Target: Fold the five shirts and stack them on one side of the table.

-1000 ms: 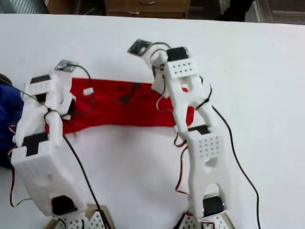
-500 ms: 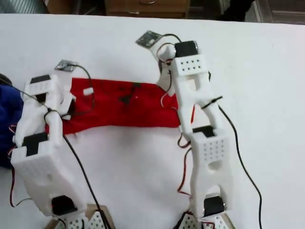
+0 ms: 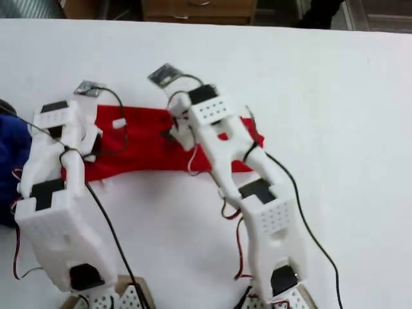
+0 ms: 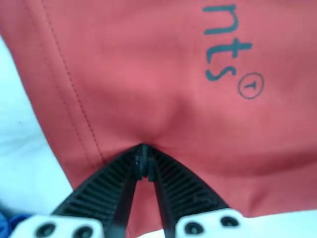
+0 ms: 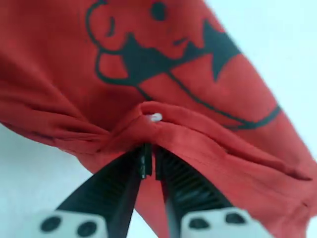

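A red shirt [image 3: 138, 151] with a dark print lies as a long strip across the white table [image 3: 341, 96]. My left gripper [image 4: 143, 166] is shut on a pinch of the red shirt [image 4: 163, 74] near its hemmed edge, at the strip's left end under the left arm [image 3: 61, 138]. Over the strip's middle, my right gripper [image 5: 148, 161] is shut on a raised fold of the red shirt [image 5: 163, 64] just below the cartoon print. In the high view the right arm [image 3: 212, 129] covers the shirt's right part, and a red corner [image 3: 254, 138] shows beside it.
A blue cloth [image 3: 9, 164] lies bunched at the table's left edge beside the left arm. Wooden furniture [image 3: 199, 8] stands beyond the far edge. Bare tabletop stretches to the right and along the back.
The right arm swung left from the strip's right end toward its middle, while the shirt's right end still reaches about as far right as before. The left arm has kept still.
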